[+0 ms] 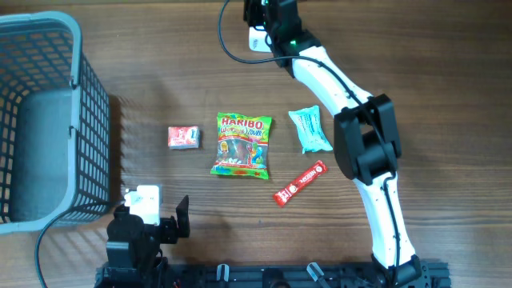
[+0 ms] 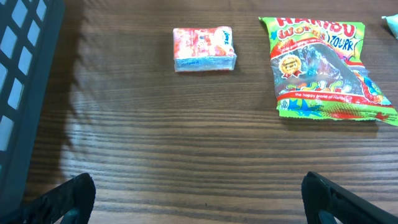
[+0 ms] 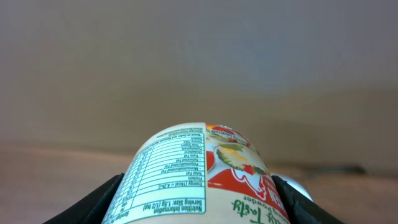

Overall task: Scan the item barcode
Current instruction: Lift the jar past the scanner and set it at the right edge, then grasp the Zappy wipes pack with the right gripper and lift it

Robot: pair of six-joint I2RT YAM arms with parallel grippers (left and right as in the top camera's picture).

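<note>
A round container (image 3: 199, 168) with a white nutrition table and a red and yellow label fills the lower right wrist view. My right gripper (image 3: 198, 208) is shut on it, a black finger against each side. No barcode shows on the side facing the camera. In the overhead view the right gripper (image 1: 268, 16) is at the far top edge of the table, and the arm hides the container. My left gripper (image 1: 152, 220) rests near the front left edge, and the left gripper (image 2: 202, 202) stands wide open over bare wood, holding nothing.
A grey basket (image 1: 48, 120) stands at the left. On the table lie a small red packet (image 1: 183, 137), a Haribo bag (image 1: 242, 145), a light blue packet (image 1: 310, 128) and a red stick pack (image 1: 300, 182). A black cable (image 1: 232, 48) loops by the right arm.
</note>
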